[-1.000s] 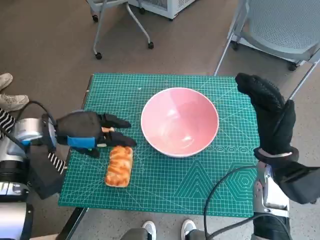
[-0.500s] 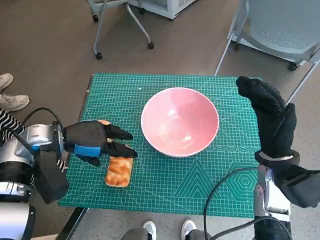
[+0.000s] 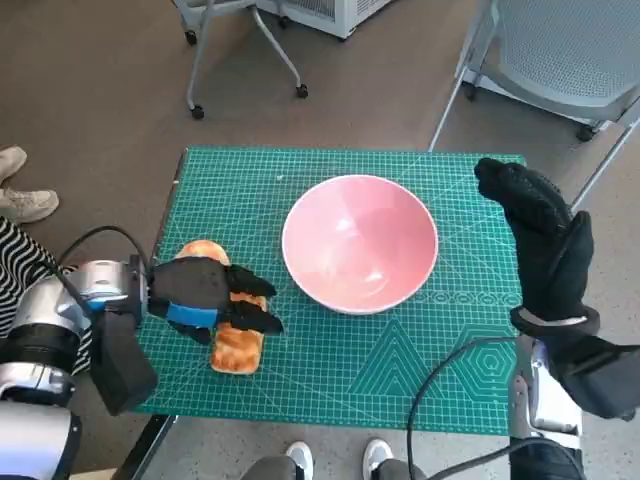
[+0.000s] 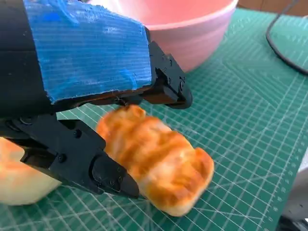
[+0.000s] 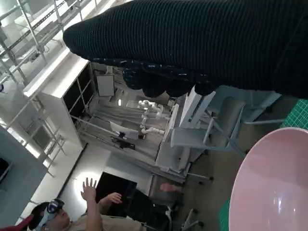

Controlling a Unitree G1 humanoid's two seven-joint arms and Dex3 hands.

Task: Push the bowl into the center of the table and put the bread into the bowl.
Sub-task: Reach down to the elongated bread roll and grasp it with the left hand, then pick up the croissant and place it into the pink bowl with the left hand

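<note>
Bread (image 3: 238, 338) lies at table's (image 3: 400, 380) left front, straddled by left hand (image 3: 205, 295), fingers (image 4: 103, 171) spread, not yet clamped. Bowl (image 3: 360, 242) centred. Right hand (image 3: 545, 240) raised, fingers curled, nothing held. Risk: soft loaf squashed or slipped if pinched off-centre.

— What is the bowl (image 3: 360, 243) made of, going by its look?
— Smooth pink ware with a soft gloss; light glints on the inside wall.
— And the mat (image 3: 400, 360) under it?
— Matt green, rubbery-looking, printed with fine white grid lines.
— The bread (image 4: 159, 163) beside the bowl?
— A browned, slightly shiny crust, paler and duller at its ends.
— The hands?
— The left hand (image 3: 205, 298) is hard black plastic, with ribbed blue tape (image 4: 86, 53) over its back. The right hand (image 3: 545, 240) wears a coarse black knit glove, matt all over.
</note>
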